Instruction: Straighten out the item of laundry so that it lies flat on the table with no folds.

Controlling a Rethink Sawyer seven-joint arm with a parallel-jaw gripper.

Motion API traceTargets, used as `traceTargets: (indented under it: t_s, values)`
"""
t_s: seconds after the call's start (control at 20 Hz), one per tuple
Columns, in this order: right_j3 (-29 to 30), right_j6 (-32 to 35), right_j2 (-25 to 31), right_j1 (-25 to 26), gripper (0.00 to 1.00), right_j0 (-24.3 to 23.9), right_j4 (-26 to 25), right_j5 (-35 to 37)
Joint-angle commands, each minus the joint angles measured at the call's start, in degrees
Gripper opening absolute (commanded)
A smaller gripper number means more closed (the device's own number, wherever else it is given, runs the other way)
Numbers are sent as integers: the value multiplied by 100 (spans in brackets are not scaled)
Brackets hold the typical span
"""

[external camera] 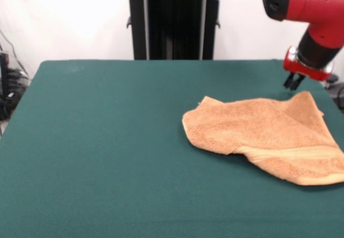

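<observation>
The orange-tan terry towel (271, 136) lies on the right side of the dark green table (107, 141). It is rumpled, with a fold running across its middle and a flat woven band along its near right part. Its right edge reaches the picture's edge. My gripper (293, 81) hangs from the red arm at the upper right, just above and behind the towel's far corner. Its small black tips sit close together and hold nothing.
The robot's black pedestal (174, 20) stands at the table's far side. Cables and equipment (8, 82) lie off the table's left edge. The table's far edge runs just behind my gripper.
</observation>
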Motion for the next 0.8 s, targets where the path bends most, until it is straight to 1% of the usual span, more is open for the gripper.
traceTargets:
  t_s: [0.05,0.3,0.4,0.65,0.8]
  values:
    - [457,911,937,647,0,-13,173,-1093]
    - [316,1100,920,724,0,112,230,-1082]
    - [356,1120,912,687,0,121,241,-1079]
    - [260,1184,836,621,0,158,258,-772]
    - [132,1306,724,570,0,256,259,-458]
